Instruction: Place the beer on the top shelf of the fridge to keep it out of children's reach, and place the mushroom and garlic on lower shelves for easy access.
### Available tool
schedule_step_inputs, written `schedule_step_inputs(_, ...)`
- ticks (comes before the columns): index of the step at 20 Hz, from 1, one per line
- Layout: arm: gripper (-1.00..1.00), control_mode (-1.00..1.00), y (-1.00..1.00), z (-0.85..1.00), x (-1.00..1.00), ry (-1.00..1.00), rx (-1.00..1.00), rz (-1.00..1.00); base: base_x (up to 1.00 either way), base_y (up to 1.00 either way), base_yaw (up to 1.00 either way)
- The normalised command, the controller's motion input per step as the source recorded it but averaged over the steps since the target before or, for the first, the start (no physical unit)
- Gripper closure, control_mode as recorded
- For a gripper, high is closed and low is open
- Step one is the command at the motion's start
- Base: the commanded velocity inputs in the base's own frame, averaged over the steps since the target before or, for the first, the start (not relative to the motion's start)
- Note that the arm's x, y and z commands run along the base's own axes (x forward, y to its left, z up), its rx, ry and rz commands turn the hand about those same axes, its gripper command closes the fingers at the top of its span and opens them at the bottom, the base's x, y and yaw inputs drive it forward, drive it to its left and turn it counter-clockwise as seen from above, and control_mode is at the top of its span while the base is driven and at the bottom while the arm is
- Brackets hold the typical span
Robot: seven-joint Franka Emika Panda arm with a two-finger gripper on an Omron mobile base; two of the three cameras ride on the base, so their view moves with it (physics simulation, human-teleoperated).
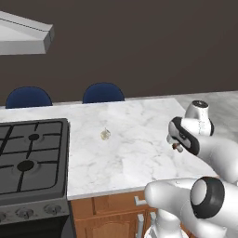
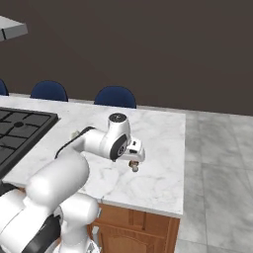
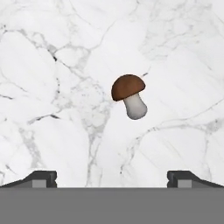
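A small mushroom (image 3: 129, 98) with a brown cap and a pale stem lies on its side on the white marble counter (image 1: 135, 158). My gripper (image 3: 112, 179) hangs straight above it and points down, open, with nothing between its wide-set fingertips (image 3: 41, 177). From the base, the mushroom (image 1: 177, 148) peeks out just under the hand near the counter's right end, and it also shows as the mushroom (image 2: 134, 167) below the gripper (image 2: 134, 160). The garlic (image 1: 105, 135), a tiny pale bulb, rests alone mid-counter, well to the left of the hand.
A black gas stove (image 1: 30, 158) fills the counter's left part, with a range hood (image 1: 25, 35) above. Three blue chairs (image 1: 103, 93) stand behind the counter. The counter ends on the right over grey floor tiles (image 2: 217, 168). Wooden cabinets (image 1: 111, 216) sit below.
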Motion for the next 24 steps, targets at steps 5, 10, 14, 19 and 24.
schedule_step_inputs(5,-1.00,-1.00,-0.09,-0.32,0.32,0.00,0.00,0.00,0.00,0.00,0.00)
schedule_step_inputs(10,-1.00,-1.00,-0.10,-0.31,0.30,0.00,0.00,0.00,0.00,0.00,0.00)
schedule_step_inputs(14,-1.00,-1.00,-0.15,-0.29,0.24,0.00,0.00,0.00,0.00,0.00,0.00)
schedule_step_inputs(19,-1.00,-1.00,-0.16,-0.27,0.23,0.00,0.00,0.00,0.00,0.00,0.00)
schedule_step_inputs(24,-1.00,-1.00,-0.03,-0.24,0.23,0.00,0.00,0.00,0.00,0.00,0.00)
